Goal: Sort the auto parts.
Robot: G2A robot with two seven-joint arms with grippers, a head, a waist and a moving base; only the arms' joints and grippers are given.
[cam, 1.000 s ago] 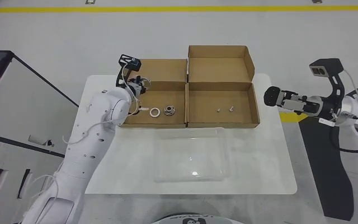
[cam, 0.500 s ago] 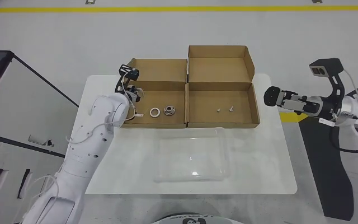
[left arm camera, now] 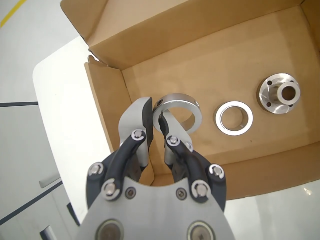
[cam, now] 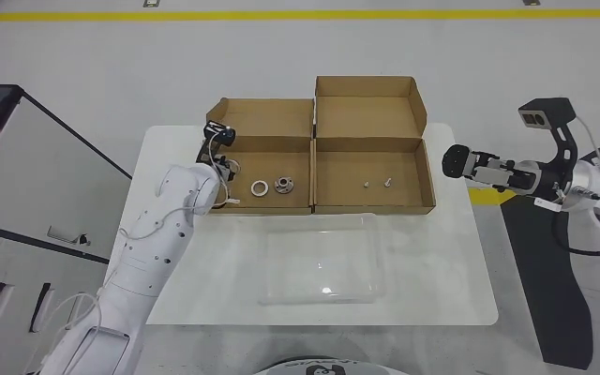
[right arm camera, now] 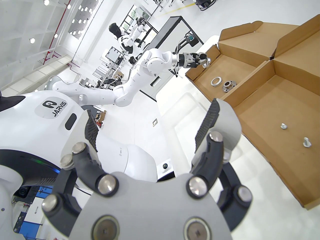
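Collar [left arm camera: 180, 99]: pinched by its wall in the left gripper [left arm camera: 155, 116], held over the left end of the left box [left arm camera: 175, 56], clear of the floor.
Left box floor: a ring [left arm camera: 233, 131] lies flat, with a hub [left arm camera: 275, 96] just beside it.
Right box [cam: 412, 178]: two bolts [right arm camera: 283, 126] near each other.
Right gripper [right arm camera: 150, 111]: fingers apart, holding nothing, off the table's [cam: 450, 272] right edge.
Tray [cam: 267, 262]: clear, on the table in front of the boxes.

Brown boxes [cam: 366, 112], white table [cam: 450, 281], yellow floor line [cam: 281, 14]. Held ring [left arm camera: 176, 100], loose ring [left arm camera: 233, 132] and flange [left arm camera: 266, 96] — all silver. Left gripper [left arm camera: 155, 111] — grey fingers [left arm camera: 130, 121], black pads [left arm camera: 148, 116].
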